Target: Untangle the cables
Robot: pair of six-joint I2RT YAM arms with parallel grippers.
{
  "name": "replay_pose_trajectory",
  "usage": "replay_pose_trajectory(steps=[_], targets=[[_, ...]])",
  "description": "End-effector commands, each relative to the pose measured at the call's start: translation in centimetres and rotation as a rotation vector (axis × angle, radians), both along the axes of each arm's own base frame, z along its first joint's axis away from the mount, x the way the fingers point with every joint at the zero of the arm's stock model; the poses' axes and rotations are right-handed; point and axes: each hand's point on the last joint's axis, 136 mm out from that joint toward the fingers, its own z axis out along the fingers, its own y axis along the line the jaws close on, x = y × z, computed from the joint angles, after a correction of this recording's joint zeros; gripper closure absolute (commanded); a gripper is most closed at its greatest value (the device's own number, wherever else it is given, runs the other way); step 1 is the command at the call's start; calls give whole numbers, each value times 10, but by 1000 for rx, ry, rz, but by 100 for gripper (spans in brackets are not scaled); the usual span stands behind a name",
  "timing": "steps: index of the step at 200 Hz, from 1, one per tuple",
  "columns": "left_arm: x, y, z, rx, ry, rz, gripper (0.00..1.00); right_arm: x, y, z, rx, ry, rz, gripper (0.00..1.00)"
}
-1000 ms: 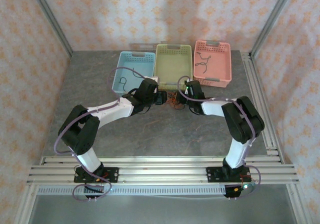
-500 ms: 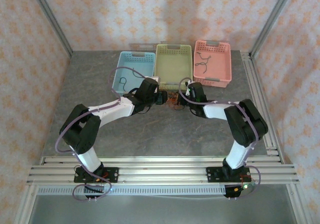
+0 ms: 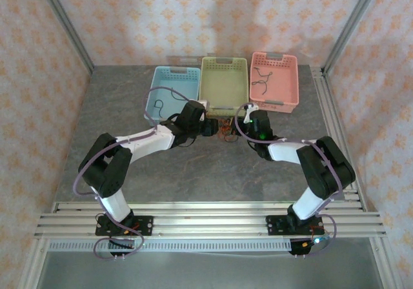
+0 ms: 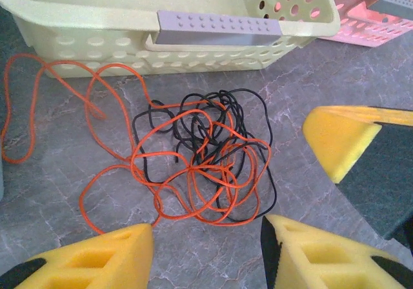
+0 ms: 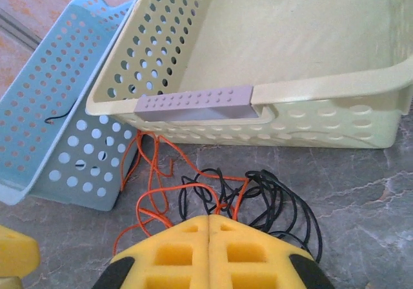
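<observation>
From above: three baskets in a row, a blue basket (image 3: 173,86), a green basket (image 3: 223,81) and a pink basket (image 3: 274,89) holding a dark wire (image 3: 261,77). The cables (image 3: 224,129) lie on the table (image 3: 193,169) just before the green one.

Left wrist: orange and black strands knotted, left gripper (image 4: 205,237) standing apart.

Right wrist: right gripper (image 5: 208,228) pressed together at the tangle's edge, and a black wire end (image 5: 56,117) inside the blue one.
</observation>
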Motion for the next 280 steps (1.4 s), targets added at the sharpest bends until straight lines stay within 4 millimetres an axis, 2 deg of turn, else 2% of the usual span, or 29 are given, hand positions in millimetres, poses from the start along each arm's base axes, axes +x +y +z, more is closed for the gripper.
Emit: replay_pose_trajectory(steps=[1,11,22,31,61,89,103,129,165,186,280], targets=[[5,-8,10,-9,-26,-24,52,10,-6,-10,-62,37,-57,80],[5,-8,10,-7,-25,-21,52,12,-10,-19,-98,82,-77,66],[5,-8,10,-6,-24,-22,52,14,-12,-23,-120,94,-84,58],[5,-8,9,-4,-22,-23,52,14,-13,-25,-133,94,-87,55],[5,-8,9,-3,-24,-21,52,14,-17,-37,-177,142,-95,54],[5,-8,9,-1,-26,-23,52,13,-10,-49,-179,198,-63,54],[5,-8,9,-2,-24,-23,52,12,-1,-57,-173,248,-22,57],[5,-8,9,0,-24,-21,52,11,7,-59,-160,275,14,67],[5,-9,8,2,-23,-24,52,10,12,-56,-132,263,38,90],[5,-9,9,1,-25,-24,52,11,12,-47,-121,232,36,100],[5,-10,8,5,-20,-27,52,6,3,-1,-60,34,11,100]])
